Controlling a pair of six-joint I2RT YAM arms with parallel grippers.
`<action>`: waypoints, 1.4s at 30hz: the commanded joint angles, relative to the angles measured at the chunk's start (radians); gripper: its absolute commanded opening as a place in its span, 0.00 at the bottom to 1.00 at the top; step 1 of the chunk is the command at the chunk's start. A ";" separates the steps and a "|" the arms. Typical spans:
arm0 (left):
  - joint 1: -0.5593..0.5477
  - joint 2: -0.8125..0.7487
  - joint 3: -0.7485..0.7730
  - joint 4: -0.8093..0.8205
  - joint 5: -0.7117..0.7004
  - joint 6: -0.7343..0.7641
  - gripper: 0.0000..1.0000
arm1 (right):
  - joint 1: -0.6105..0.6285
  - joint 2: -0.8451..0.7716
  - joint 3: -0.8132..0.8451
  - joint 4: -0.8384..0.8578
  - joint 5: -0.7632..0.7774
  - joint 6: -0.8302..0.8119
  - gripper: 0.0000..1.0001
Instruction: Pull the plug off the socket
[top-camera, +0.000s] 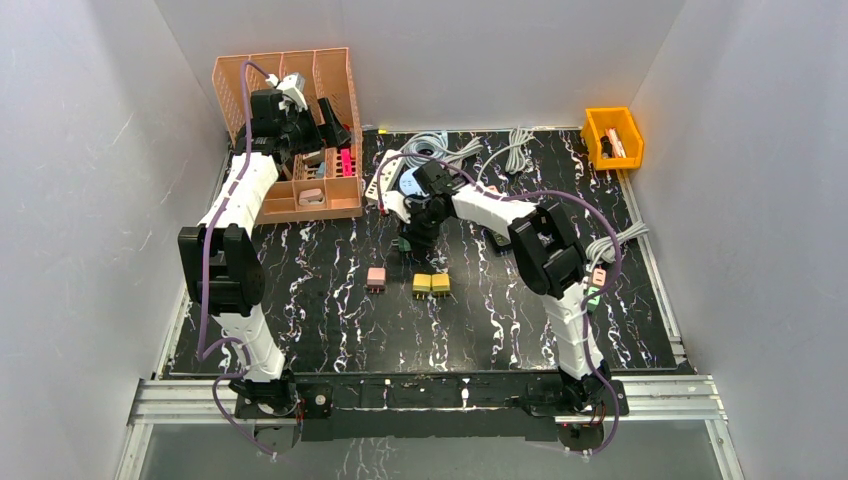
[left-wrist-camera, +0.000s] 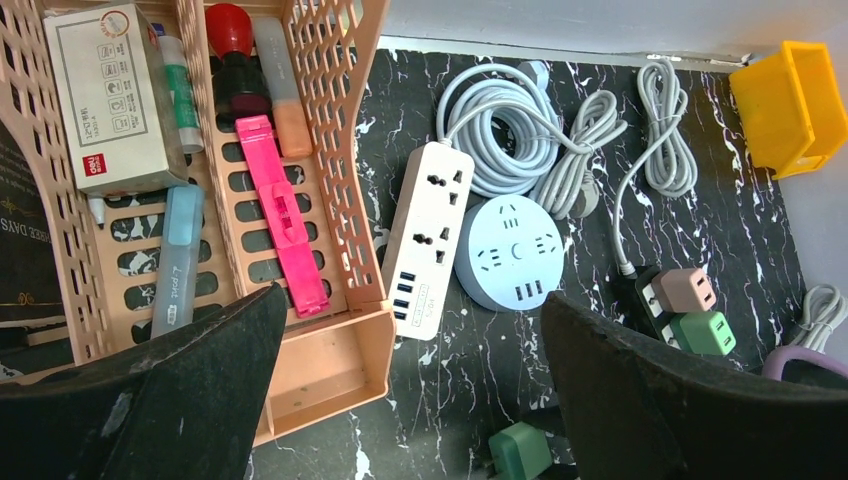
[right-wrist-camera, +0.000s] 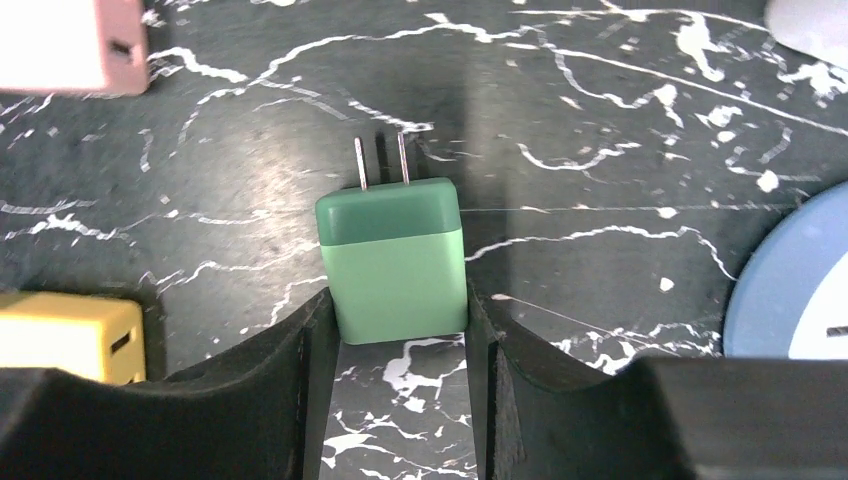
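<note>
My right gripper (right-wrist-camera: 397, 312) pinches the green plug (right-wrist-camera: 392, 265) by its flanks, leaving its bare prongs free of any socket, low over the black table (right-wrist-camera: 600, 150) beside a yellow plug (right-wrist-camera: 70, 335); my left gripper (left-wrist-camera: 410, 385) hangs agape, uninvolved.

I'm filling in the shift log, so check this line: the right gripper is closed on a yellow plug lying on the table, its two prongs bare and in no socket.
One thing is wrong: the right gripper is closed on the green plug, not a yellow one. The right wrist view shows it; the yellow plug lies apart at that view's left edge. The rest stands.
</note>
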 joint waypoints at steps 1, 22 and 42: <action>0.007 -0.065 -0.009 0.020 0.032 -0.007 0.98 | -0.029 -0.052 0.054 -0.147 -0.126 -0.225 0.28; 0.007 -0.041 0.008 0.023 0.056 -0.022 0.98 | -0.048 -0.043 0.048 -0.316 -0.103 -0.554 0.31; 0.008 -0.015 0.018 0.020 0.049 -0.015 0.98 | -0.061 -0.282 -0.113 0.314 0.216 0.500 0.98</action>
